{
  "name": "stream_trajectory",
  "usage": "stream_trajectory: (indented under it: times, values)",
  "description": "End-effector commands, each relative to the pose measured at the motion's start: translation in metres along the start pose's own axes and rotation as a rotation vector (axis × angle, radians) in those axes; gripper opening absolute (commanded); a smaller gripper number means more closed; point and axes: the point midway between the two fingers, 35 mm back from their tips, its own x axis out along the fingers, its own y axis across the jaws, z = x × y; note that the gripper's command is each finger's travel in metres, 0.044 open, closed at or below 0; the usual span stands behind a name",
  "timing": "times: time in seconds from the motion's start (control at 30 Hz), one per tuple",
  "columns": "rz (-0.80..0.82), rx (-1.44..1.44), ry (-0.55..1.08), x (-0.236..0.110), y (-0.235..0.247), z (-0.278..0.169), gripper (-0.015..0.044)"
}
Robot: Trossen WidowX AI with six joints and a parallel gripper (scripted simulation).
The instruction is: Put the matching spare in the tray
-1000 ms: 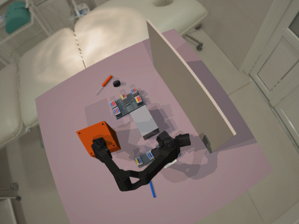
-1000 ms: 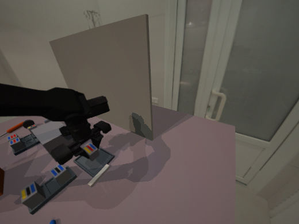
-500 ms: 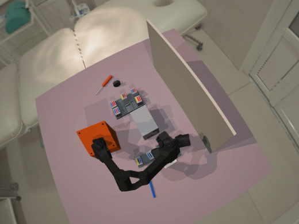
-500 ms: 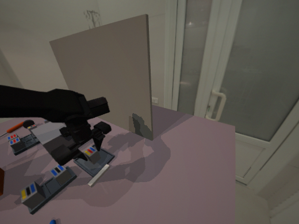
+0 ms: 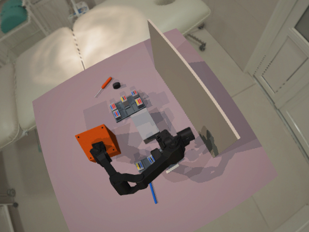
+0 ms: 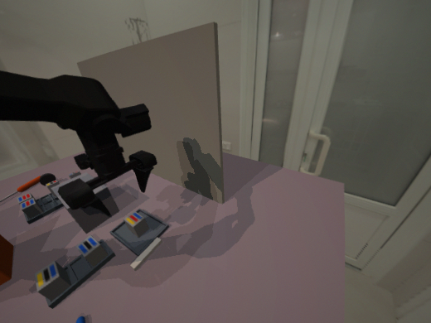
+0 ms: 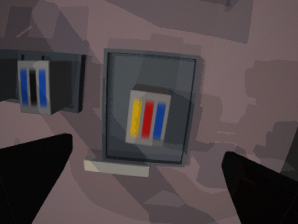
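Observation:
My gripper (image 6: pixel 127 204) (image 7: pixel 148 151) is open and empty, its fingertips wide apart above the tray. The grey tray (image 6: pixel 155 225) (image 7: pixel 175 70) has a low rim. A grey spare (image 6: pixel 136 224) (image 7: pixel 147 120) with a yellow, red and blue code stands inside it, touched by neither finger. The nearer rack (image 6: pixel 79 269) holds a yellow-black-blue spare (image 5: pixel 139 166) (image 6: pixel 51 279) and a blue-black-blue spare (image 6: pixel 93 250) (image 7: pixel 34 87). The farther rack (image 5: pixel 128 110) holds several spares. No code shows on the large pale grey block (image 5: pixel 144 122); I cannot tell whether it is the mounted unit.
A tall upright panel (image 5: pixel 190 86) (image 6: pixel 166 99) stands beside the arm. An orange block (image 5: pixel 92 138) is under one end of the arm. A white strip (image 6: pixel 146 253) (image 7: pixel 116 168) lies along the tray. An orange screwdriver (image 5: pixel 106 82), black disc (image 5: pixel 116 85) and blue rod (image 5: pixel 153 193) lie on the table.

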Motion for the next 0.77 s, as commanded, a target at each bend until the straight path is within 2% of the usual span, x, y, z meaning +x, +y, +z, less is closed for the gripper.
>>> stream_trajectory:
  times: [0.0, 0.73]
  values:
    - [-0.009, 0.010, 0.010, -0.0283, 0.0033, -0.0035, 0.0440]
    - [-0.023, 0.004, 0.006, -0.0255, 0.0004, -0.0015, 0.0440]
